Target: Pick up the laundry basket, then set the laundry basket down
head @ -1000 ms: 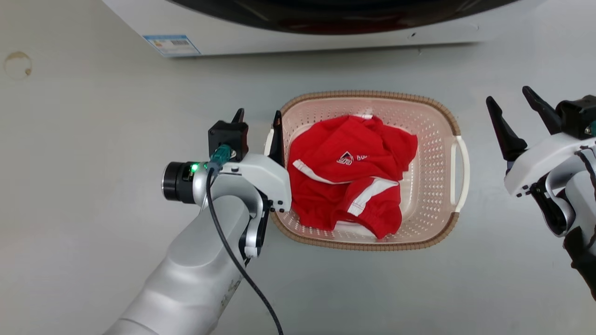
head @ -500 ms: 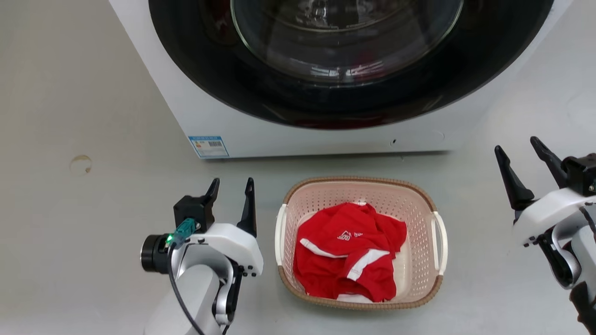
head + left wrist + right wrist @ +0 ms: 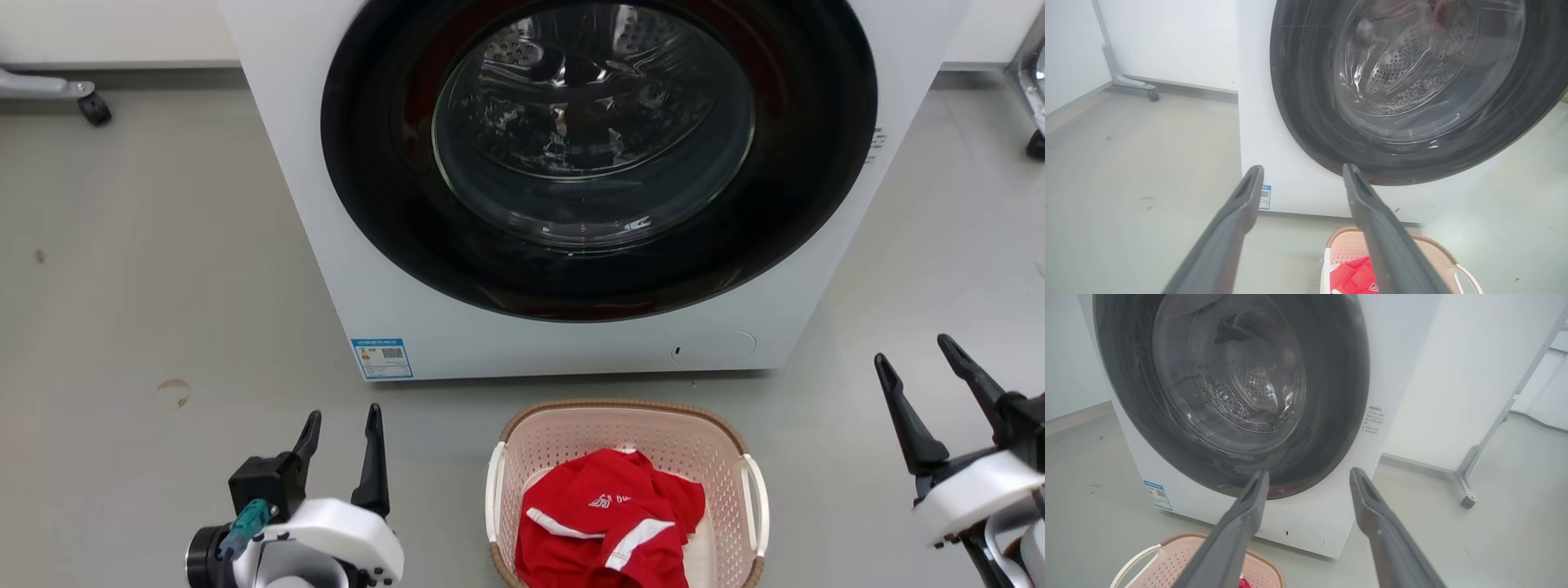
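The pale pink laundry basket (image 3: 563, 441) with a brown rim and white side handles rests on the floor in front of the washing machine, holding a red garment (image 3: 608, 523). My left gripper (image 3: 341, 423) is open, well left of the basket and touching nothing. On the far right my right gripper (image 3: 914, 366) also stands open and empty. The left wrist view catches the basket (image 3: 1433, 249) at its bottom edge, right of my own gripper (image 3: 1302, 168). In the right wrist view the basket (image 3: 1180, 559) lies low left, below my gripper (image 3: 1308, 473).
A white front-loading washing machine (image 3: 457, 343) with a shut dark glass door (image 3: 596, 147) stands just behind the basket. Wheeled frame legs (image 3: 94, 106) sit at the back left, another caster (image 3: 1468, 500) at the right. A brown stain (image 3: 173, 392) marks the grey floor.
The head camera has tilted up and drawn back, so the basket sits lower and smaller. My left gripper has come off the basket's left handle and now stands apart from it, open.
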Tool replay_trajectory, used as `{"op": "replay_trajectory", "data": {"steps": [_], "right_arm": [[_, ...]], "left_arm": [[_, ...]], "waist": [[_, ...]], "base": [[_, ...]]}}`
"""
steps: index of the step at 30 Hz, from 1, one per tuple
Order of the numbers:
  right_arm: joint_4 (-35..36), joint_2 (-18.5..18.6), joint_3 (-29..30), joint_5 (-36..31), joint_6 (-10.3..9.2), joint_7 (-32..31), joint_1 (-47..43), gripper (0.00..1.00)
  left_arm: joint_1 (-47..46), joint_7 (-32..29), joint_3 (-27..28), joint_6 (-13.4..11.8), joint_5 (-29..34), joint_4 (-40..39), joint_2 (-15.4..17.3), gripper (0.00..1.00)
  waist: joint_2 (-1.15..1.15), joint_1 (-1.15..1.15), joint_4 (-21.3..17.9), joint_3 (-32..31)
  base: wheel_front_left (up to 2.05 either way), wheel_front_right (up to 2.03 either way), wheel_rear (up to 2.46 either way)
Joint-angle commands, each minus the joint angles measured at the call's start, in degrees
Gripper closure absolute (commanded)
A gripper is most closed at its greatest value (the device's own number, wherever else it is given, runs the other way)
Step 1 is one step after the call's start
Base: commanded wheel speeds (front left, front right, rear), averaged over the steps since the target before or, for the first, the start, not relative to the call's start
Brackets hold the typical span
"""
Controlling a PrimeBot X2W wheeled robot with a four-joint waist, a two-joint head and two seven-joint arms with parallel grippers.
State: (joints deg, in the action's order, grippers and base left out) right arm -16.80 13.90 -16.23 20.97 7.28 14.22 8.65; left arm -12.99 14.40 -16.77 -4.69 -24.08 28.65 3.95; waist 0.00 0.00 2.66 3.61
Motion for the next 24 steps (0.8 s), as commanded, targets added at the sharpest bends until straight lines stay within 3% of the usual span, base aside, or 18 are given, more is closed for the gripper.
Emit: {"op": "replay_trajectory", "data": {"steps": [1, 15, 16, 20, 24], "right_arm": [[3.71, 0.87, 0.82, -1.54, 0.21, 0.78, -2.15, 0.00], [12.49, -2.31, 8.26, -5.38, 0.21, 0.78, -13.29, 0.00], [10.89, -4.04, 8.92, -5.04, 0.00, -0.01, -14.71, 1.00], [8.35, -6.39, 7.97, -4.93, -0.05, -0.18, -16.34, 1.00], [8.29, -6.44, 8.27, -2.37, -0.05, -0.68, -15.99, 1.00]], "left_arm": [[1.71, 0.60, 2.90, 0.77, 1.70, -3.37, 1.36, 0.00], [12.39, 0.60, 8.42, 0.94, 2.72, -12.64, 2.25, 0.00], [13.94, 0.00, 6.50, 0.75, 2.49, -11.37, 1.55, 1.00], [15.38, -0.31, 6.22, 0.75, 2.32, -8.56, 0.84, 1.00], [15.03, -1.06, 6.86, 1.12, 0.10, -8.65, 0.78, 1.00]], "waist": [[0.00, 0.00, -1.13, -2.08], [0.00, 0.00, -3.53, -5.83], [0.00, 0.00, -3.48, -5.82], [0.00, 0.00, -3.50, -5.87], [0.00, 0.04, -3.47, -5.83]], "base": [[0.00, 0.00, 0.00], [0.00, 0.00, 0.00], [0.00, 0.00, 0.00], [0.00, 0.00, 0.00], [0.00, 0.00, 0.00]]}}
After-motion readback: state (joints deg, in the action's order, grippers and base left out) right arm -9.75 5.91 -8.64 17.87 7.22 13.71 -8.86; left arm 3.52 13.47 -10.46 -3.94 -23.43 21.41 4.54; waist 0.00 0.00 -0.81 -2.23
